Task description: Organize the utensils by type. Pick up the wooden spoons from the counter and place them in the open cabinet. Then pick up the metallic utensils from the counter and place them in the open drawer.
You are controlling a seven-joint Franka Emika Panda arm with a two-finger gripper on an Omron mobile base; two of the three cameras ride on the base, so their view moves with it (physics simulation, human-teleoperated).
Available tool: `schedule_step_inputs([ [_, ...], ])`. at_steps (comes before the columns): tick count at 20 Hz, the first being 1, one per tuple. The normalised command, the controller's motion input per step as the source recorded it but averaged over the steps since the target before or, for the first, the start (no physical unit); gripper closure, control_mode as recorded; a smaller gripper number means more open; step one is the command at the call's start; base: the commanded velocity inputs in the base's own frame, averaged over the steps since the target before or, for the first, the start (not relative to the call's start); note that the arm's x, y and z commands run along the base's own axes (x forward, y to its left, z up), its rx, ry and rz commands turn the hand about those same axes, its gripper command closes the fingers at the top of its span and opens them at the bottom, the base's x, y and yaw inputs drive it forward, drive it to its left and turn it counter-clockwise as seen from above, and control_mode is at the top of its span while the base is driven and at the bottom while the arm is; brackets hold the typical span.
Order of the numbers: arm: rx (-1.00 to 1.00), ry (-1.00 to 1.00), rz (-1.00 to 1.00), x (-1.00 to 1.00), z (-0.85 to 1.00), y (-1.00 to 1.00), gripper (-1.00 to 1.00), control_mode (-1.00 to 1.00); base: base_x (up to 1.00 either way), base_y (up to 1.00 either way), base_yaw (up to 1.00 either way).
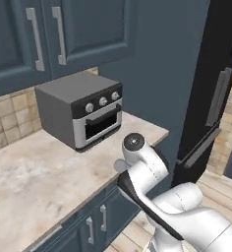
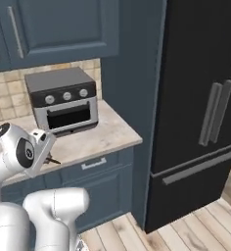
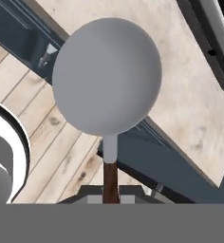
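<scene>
The small metal utensil with a round, smooth grey-silver head (image 3: pixel 107 76) has a short pale neck and a thin dark brown-black handle. It is held off the surface, clamped at the handle's lower end between the dark fingers (image 3: pixel 92 197), its head pointing away from the hand. Behind it lies the beige marbled stone tabletop (image 3: pixel 180 95) above slate-blue cabinet fronts. In the right base view its thin dark handle tip (image 2: pixel 53 160) juts out over the tabletop edge.

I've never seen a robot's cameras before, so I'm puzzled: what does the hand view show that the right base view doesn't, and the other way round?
Hand view alone: a round silver-headed utensil seen close, its thin handle pinched in the shut gripper, head out over the counter's edge. Right base view alone: the black refrigerator and the upper cabinets. Both: the beige counter, slate-blue cabinet fronts and wooden floor.
</scene>
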Motion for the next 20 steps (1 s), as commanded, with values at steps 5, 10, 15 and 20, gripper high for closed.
schedule_step_inputs([
  [5, 0.00, 0.00, 0.00, 0.00, 0.00, 0.00, 1.00, 1.00, -0.01, -0.15, -0.70],
  [10, 0.00, 0.00, 0.00, 0.00, 0.00, 0.00, 1.00, 1.00, 0.02, -0.08, -0.75],
  [15, 0.00, 0.00, 0.00, 0.00, 0.00, 0.00, 1.00, 1.00, 0.11, -0.02, -0.84],
  [20, 0.00, 0.00, 0.00, 0.00, 0.00, 0.00, 1.00, 1.00, 0.13, -0.02, -0.87],
])
